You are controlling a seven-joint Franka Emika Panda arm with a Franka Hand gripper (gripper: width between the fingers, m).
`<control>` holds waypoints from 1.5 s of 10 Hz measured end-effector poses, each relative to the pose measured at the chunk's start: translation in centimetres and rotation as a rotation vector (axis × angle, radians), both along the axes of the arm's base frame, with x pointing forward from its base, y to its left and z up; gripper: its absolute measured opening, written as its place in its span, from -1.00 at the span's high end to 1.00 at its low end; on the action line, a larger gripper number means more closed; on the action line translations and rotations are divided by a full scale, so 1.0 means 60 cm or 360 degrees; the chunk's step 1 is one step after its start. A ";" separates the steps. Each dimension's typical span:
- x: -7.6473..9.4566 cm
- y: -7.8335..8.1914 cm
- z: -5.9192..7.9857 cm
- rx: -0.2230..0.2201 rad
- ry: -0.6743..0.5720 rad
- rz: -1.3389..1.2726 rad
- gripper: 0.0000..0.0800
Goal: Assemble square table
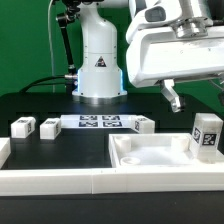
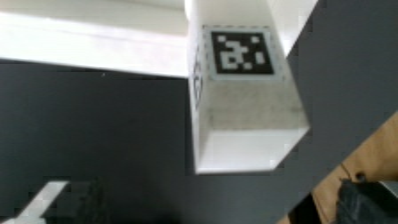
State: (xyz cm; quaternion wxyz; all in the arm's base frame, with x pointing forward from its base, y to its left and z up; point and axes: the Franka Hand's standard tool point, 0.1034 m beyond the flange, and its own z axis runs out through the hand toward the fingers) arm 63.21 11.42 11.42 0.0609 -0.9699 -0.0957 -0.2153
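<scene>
Over the table's right side in the exterior view, the gripper (image 1: 174, 98) hung w/ jaws apart, nothing btwn them. The tabletop (image 1: 150, 157) lay rim-up just behind the border wall (image 1: 50, 182). An upright leg (image 1: 207, 135) stood at its right corner. On or beside it: couldn't tell. Three other legs (image 1: 22, 126) lay by the marker board (image 1: 100, 122).

A robotics lab: an arm (image 1: 98, 60) stands on a black worktop (image 1: 60, 150), the marker board (image 1: 100, 122) at its foot, tagged white legs (image 1: 22, 127) beside it, a green backdrop (image 1: 20, 40) behind.
</scene>
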 end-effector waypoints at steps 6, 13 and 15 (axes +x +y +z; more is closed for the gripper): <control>0.016 0.014 -0.007 0.0014 0.0588 0.0079 -0.62; -0.002 0.031 -0.038 0.0004 0.0672 -0.0206 -0.62; -0.003 0.026 -0.043 -0.0010 0.0674 -0.0174 -0.62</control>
